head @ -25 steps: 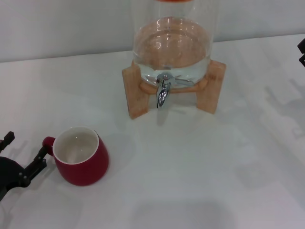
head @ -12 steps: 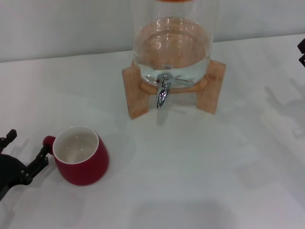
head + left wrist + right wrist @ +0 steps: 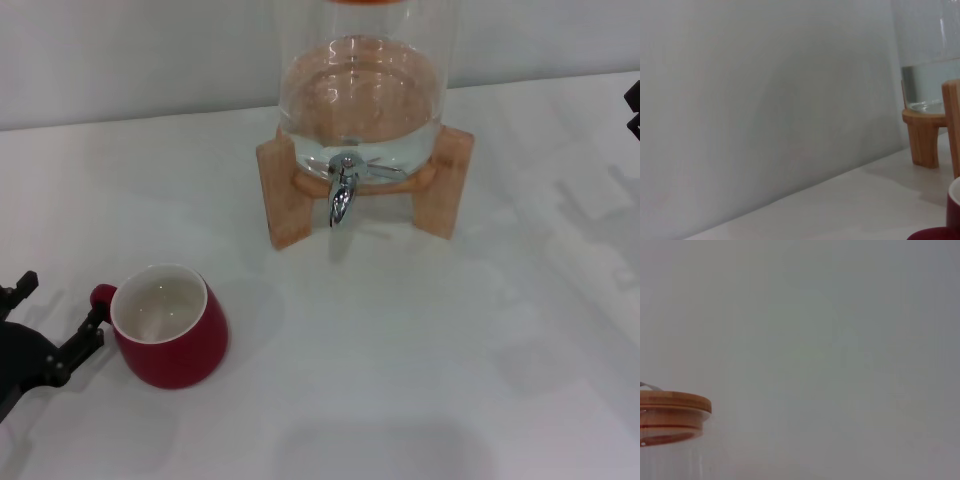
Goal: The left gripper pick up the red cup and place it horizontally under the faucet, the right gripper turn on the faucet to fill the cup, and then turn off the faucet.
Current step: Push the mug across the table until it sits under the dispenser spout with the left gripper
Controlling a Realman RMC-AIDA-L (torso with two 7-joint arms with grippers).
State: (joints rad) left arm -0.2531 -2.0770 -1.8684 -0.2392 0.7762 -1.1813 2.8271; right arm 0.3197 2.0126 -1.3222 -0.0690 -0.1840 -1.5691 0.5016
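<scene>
The red cup [image 3: 172, 335] stands upright on the white table at the front left, with its white inside showing and its handle [image 3: 101, 295] turned toward the left edge. My left gripper [image 3: 57, 313] is open low at the left edge; one finger [image 3: 86, 339] lies right by the handle, and I cannot tell whether they touch. The chrome faucet [image 3: 341, 196] sticks out of the glass dispenser [image 3: 360, 90] at the back centre, well away from the cup. Only a black sliver of my right gripper [image 3: 633, 108] shows at the far right edge. The left wrist view catches the cup's rim [image 3: 955, 207].
The dispenser holds water and rests on a wooden stand [image 3: 288, 195], whose leg [image 3: 925, 137] also appears in the left wrist view. Its wooden lid [image 3: 672, 412] shows in the right wrist view. A pale wall runs behind the table.
The left gripper has shifted very slightly beside the cup's handle. The cup, the faucet and the right arm have stayed where they were.
</scene>
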